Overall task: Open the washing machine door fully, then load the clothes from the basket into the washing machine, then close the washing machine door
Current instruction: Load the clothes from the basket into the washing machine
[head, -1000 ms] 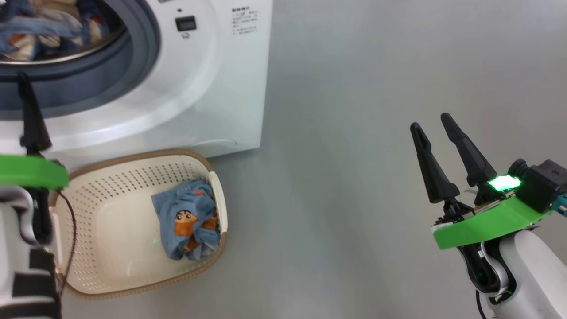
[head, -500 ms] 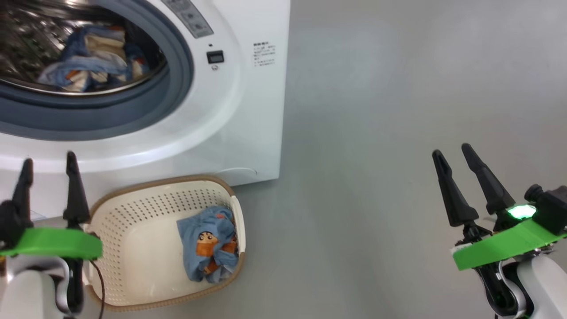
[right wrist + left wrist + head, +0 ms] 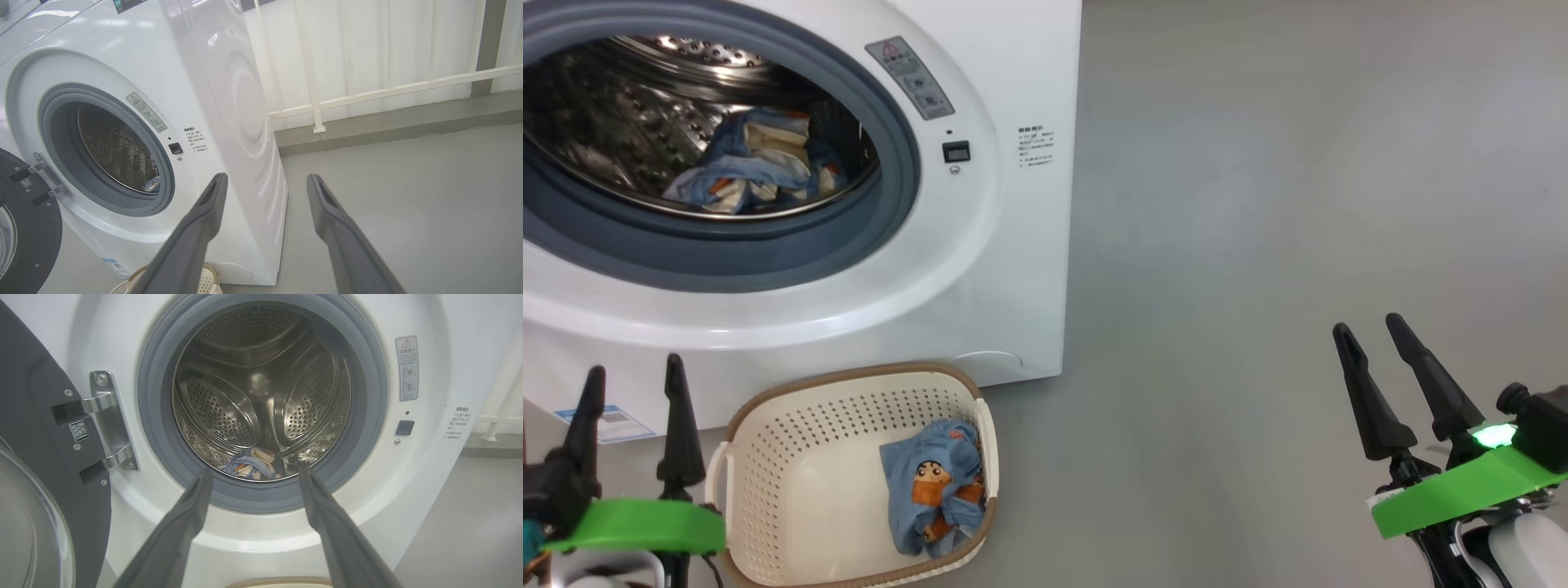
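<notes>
Hanging released at the lower left of the head view, the left pincer [image 3: 635, 366] stood with its two dark fingers spread and empty, just left of the basket [image 3: 849, 377]. The basket sat on the grey floor [image 3: 1258, 204] against the foot of the washing machine [image 3: 1021, 269]. One bundle of the clothes [image 3: 935, 490], light blue with a cartoon face, lay in the basket's right-hand end, to the lower right of that pincer and apart from it, with the basket's left wall and handle between them. A second bundle [image 3: 752, 167] lay at the bottom of the steel drum [image 3: 261, 375]; in the left wrist view it showed between and beyond the spread fingertips, past the grey gasket [image 3: 261, 498]. The washing machine door [image 3: 36, 416] stood swung open at the left edge of that frame on its metal hinge [image 3: 108, 416]. At the lower right of the head view the right pincer [image 3: 1368, 324] was likewise released and empty, over bare floor, well apart from basket and machine. A white railing [image 3: 309, 61] ran behind in the right wrist view.
</notes>
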